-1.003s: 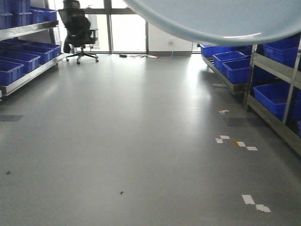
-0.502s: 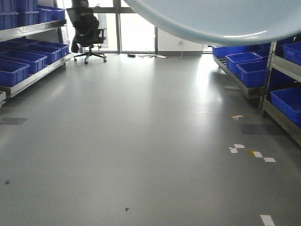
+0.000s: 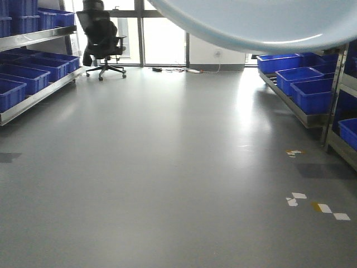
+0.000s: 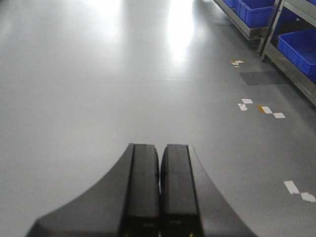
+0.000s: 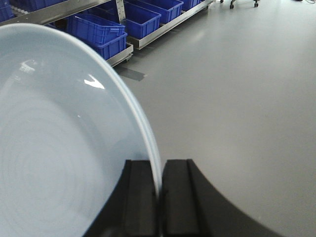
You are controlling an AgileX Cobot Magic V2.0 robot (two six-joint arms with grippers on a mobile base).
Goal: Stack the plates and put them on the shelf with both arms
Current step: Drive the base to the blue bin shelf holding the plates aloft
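A large glossy pale blue plate [image 3: 262, 22] hangs across the top of the front view, seen from below. In the right wrist view the same plate [image 5: 54, 148] fills the left half, its rim pinched between the black fingers of my right gripper [image 5: 160, 168], which is shut on it. My left gripper [image 4: 159, 148] is shut with nothing between its fingers and hovers over the bare grey floor. The shelf is out of view.
Steel racks of blue bins line the left [image 3: 22, 78] and right [image 3: 307, 84] sides of the room. A black office chair [image 3: 103, 42] stands at the far left by the windows. White tape marks [image 3: 321, 206] lie on the floor at the right.
The floor marks have slid down and to the right, and the chair and right rack have drifted right, so the base has rolled on. The plate keeps its place in the view.
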